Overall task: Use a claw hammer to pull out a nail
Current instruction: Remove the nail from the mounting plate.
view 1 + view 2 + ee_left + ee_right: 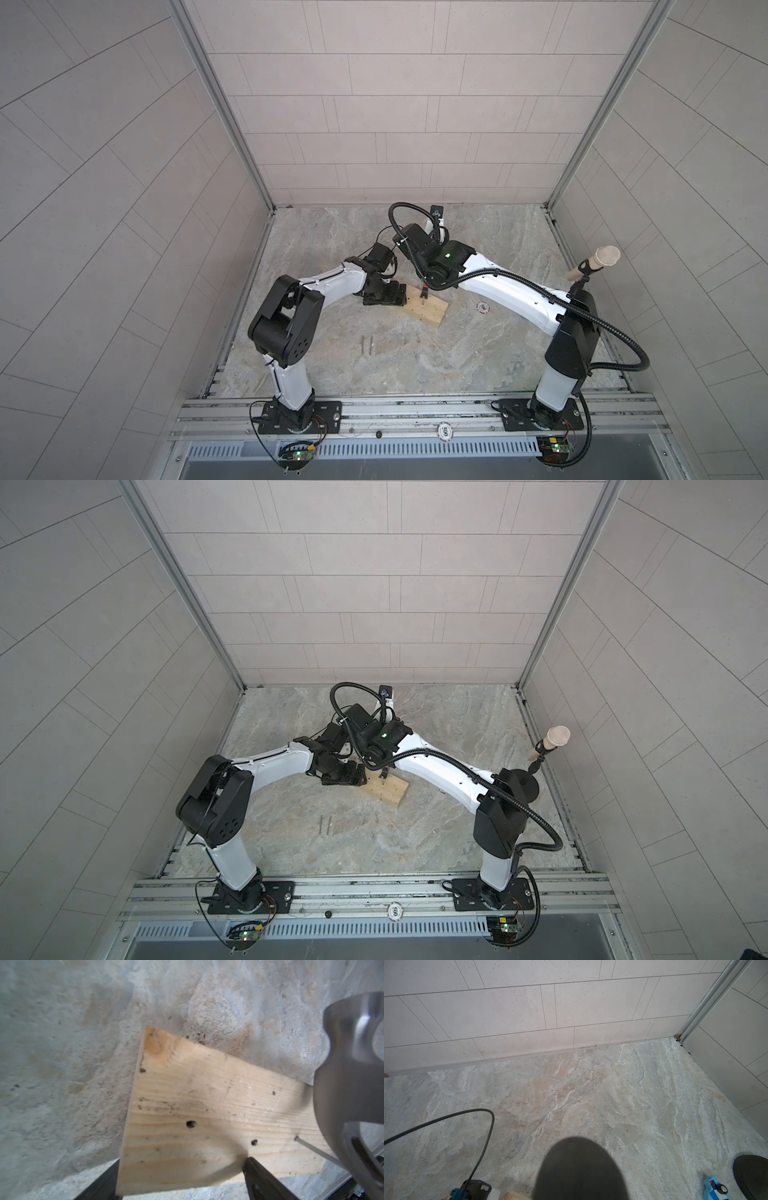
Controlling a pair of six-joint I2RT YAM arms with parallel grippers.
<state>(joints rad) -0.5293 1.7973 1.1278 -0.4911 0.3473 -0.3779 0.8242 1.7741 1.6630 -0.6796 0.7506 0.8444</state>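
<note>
The wooden block lay flat near the middle of the grey stone worktop. It had some small dark holes in its top.

The claw hammer was over the end of the block nearest the right arm. Its shiny silver head was right above the wood. A thin nail stuck out of the block at a slant and ran in under the hammer's head. In a top view, only a bit of the hammer showed below the right arm.

The right pincer was hidden under its own arm. It was shut tight on the hammer. The black handle end poked out close to the right wrist camera.

The left pincer was at the other end of the block. It was open wide. One finger was just beside the block's end and the other finger was over the top of the wood. I could not tell if it pushed down on it.

Two loose nails lay on the worktop near the left arm, well apart from the block.
</note>
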